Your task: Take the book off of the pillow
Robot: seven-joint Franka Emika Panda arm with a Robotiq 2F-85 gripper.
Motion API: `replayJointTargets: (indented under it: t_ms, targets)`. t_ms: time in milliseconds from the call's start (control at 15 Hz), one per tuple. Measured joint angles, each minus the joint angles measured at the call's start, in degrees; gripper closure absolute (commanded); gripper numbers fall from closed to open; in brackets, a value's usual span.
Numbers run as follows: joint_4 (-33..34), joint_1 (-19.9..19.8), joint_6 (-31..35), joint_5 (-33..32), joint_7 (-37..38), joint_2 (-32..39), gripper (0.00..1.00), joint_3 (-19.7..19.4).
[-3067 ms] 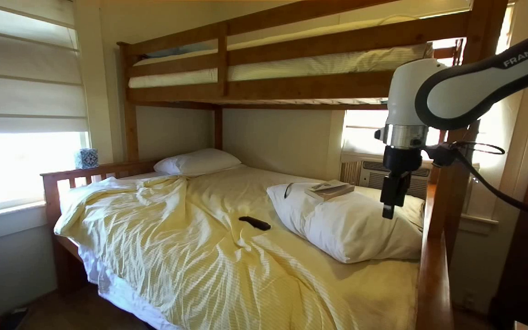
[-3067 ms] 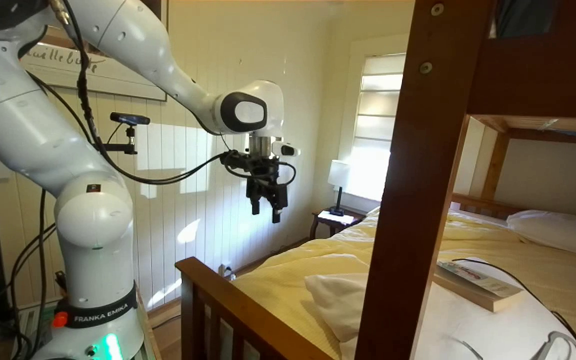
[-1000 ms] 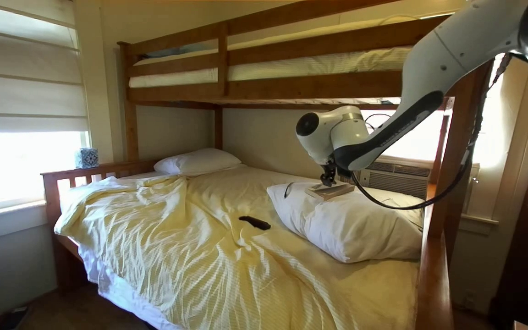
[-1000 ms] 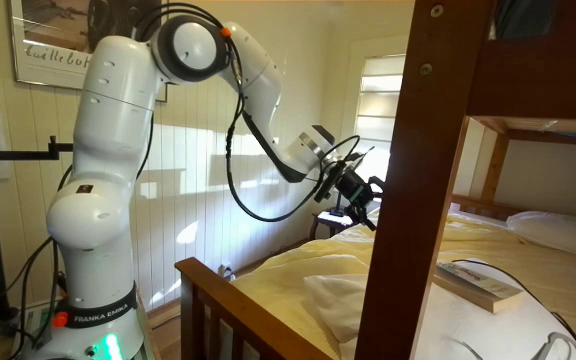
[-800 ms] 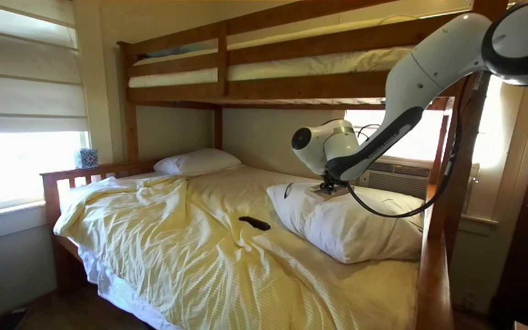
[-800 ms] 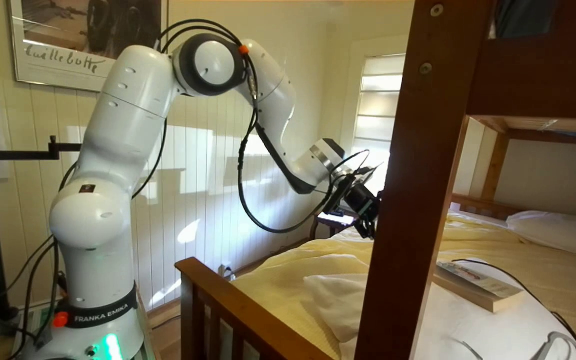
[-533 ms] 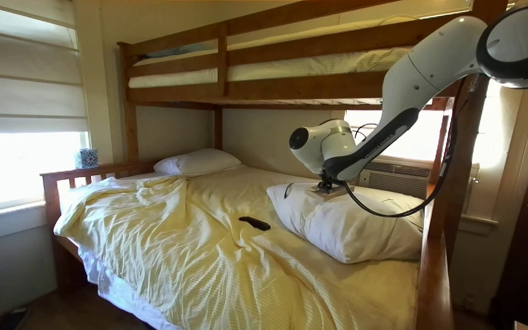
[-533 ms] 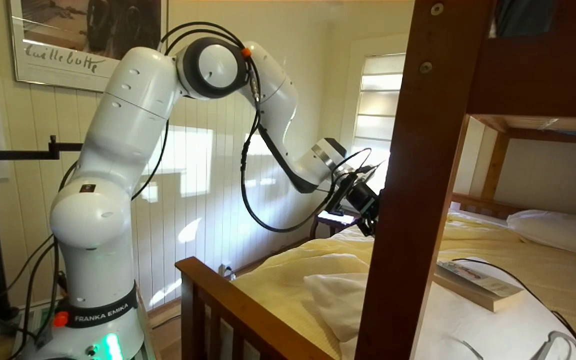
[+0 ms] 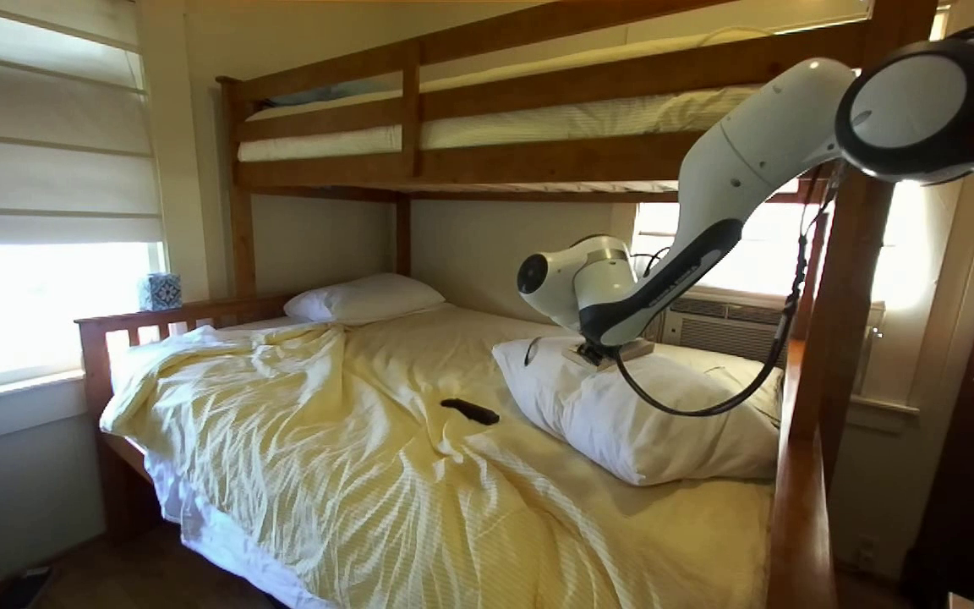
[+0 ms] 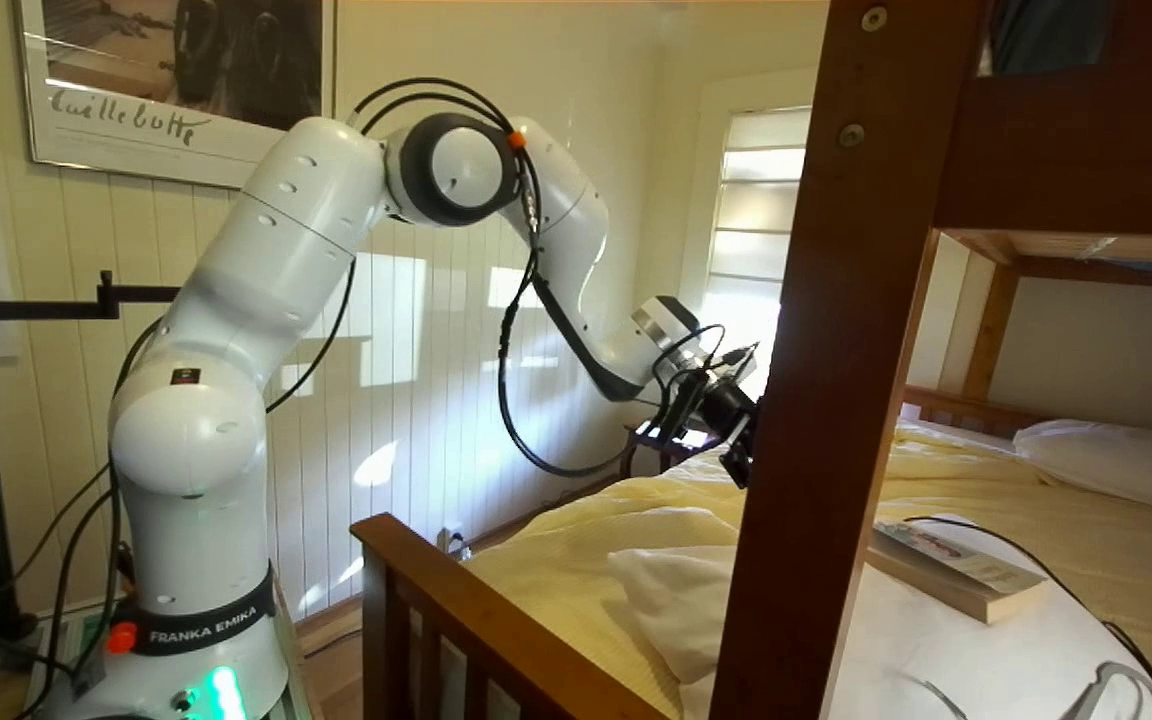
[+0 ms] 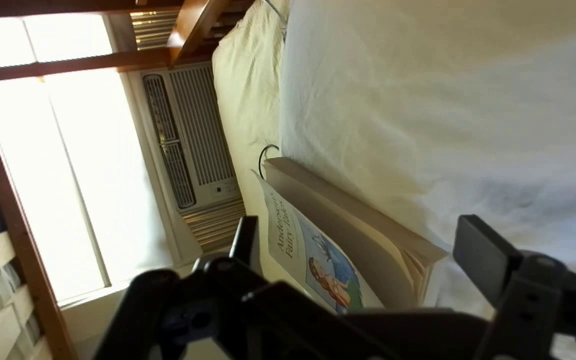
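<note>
Book lies on the pillow, cover ajar, the gripper facing it with fingers apart at 9 and 3 o'clock in the wrist view – a sound closure should take cover and pages together, pinching no pillow at 3 o'clock

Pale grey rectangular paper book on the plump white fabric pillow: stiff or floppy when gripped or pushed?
The book may flop open: its thin illustrated cover stands away from the pages. The pages look thickly stacked, so it should bend less as a whole. Pushed, it could tilt, since the pillow under it looks soft and creased.
</note>
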Motion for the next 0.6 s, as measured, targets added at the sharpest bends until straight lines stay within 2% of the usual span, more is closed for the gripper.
replayJointTargets:
  t_ms: [267, 600]
  targets:
    - [11.92, 2.95, -3.9, -0.01, 8.68, 11.03, 0.0, -2.23]
    - [24.83, 2.71, -6.13, 2.83, 6.78, 19.76, 0.0, -3.43]
